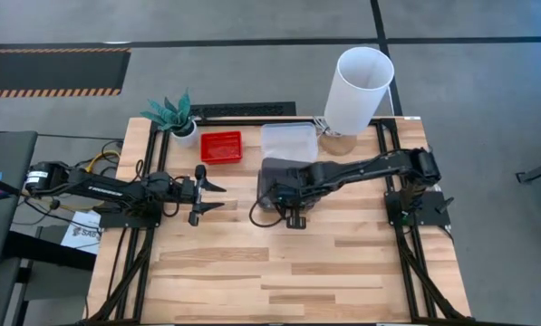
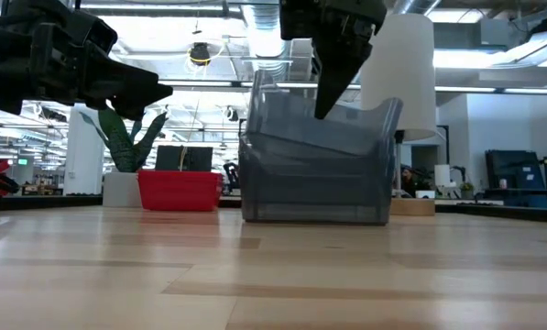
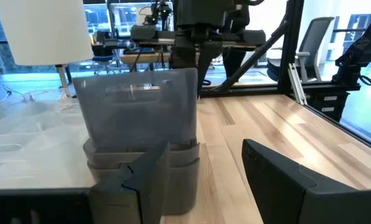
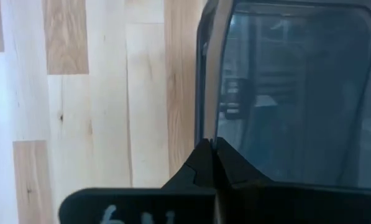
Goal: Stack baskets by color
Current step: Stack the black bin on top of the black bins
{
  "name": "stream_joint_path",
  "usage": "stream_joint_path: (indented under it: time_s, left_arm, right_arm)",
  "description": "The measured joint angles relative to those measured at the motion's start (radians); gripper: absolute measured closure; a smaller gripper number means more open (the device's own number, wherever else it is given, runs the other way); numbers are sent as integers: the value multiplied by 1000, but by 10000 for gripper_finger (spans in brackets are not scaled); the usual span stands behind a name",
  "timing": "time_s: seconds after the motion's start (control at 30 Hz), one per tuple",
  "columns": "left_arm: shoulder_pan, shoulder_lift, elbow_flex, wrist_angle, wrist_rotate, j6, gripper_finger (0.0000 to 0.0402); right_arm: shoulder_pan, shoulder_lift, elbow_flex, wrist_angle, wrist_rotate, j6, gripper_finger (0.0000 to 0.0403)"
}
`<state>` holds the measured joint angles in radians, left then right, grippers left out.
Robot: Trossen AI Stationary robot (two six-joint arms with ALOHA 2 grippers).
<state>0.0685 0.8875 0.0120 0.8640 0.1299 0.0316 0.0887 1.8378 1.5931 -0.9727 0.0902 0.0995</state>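
A stack of smoky grey baskets (image 2: 314, 192) stands mid-table. The topmost grey basket (image 2: 346, 128) sits tilted, with its lower part in the stack. My right gripper (image 2: 323, 110) comes down from above and is shut on this basket's wall. A red basket (image 1: 221, 146) and a clear basket (image 1: 288, 138) rest on their bases farther back. My left gripper (image 1: 217, 196) hovers open and level to the left of the grey stack, touching nothing. My right gripper pinches the top grey basket's thin side wall at its rim (image 4: 205, 112) between its two fingers. The fingers (image 2: 333, 87) come steeply from above, one on each face of the wall. The basket hangs tilted, its lower part still nested in the grey stack (image 3: 141, 174).
A tall white cylinder (image 1: 361, 91) stands at the back right, and a small potted plant (image 1: 175, 116) at the back left. Bare wooden tabletop (image 1: 279, 272) stretches across the near half. A black frame (image 1: 406, 244) runs along the table's sides.
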Motion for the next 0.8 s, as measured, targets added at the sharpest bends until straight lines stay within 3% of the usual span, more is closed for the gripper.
stream_joint_path:
  time_s: [0.5, 0.8]
  left_arm:
    - [0, 0, 0, 0, 5, -1, 212]
    - [0, 0, 0, -3, 22, -2, 212]
  right_arm:
    - [-46, 17, -10, -12, -16, -35, 397]
    - [-46, 54, -11, -9, -15, -74, 329]
